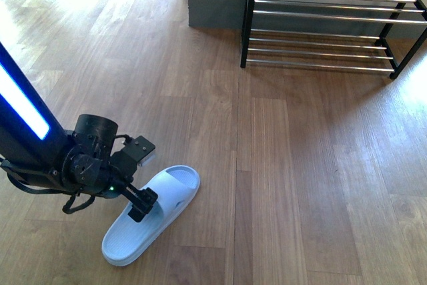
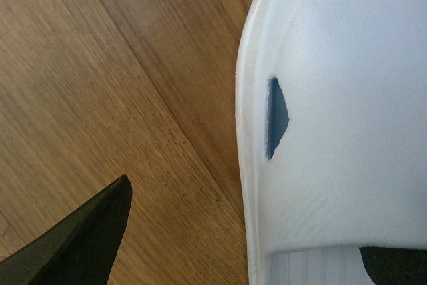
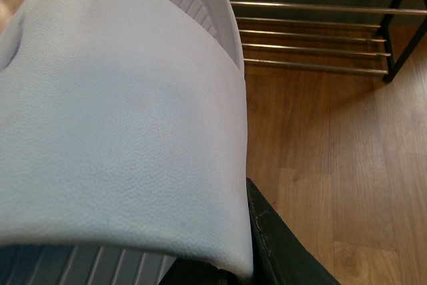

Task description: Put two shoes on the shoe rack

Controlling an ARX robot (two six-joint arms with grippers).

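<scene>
One pale blue slide lies on the wood floor at the near left, toe toward the shoe rack. My left gripper is open and low over its edge. In the left wrist view one finger is over bare floor beside the slide and the other finger is over its footbed. A second pale blue slide fills the right wrist view, with my right gripper shut on its strap. The right arm does not show in the front view. The shoe rack stands at the far right, and also shows as the rack beyond the held slide.
A grey-based wall column stands just left of the rack. Wood floor stretches between the slide and the rack. The rack's chrome rods hold nothing in these views.
</scene>
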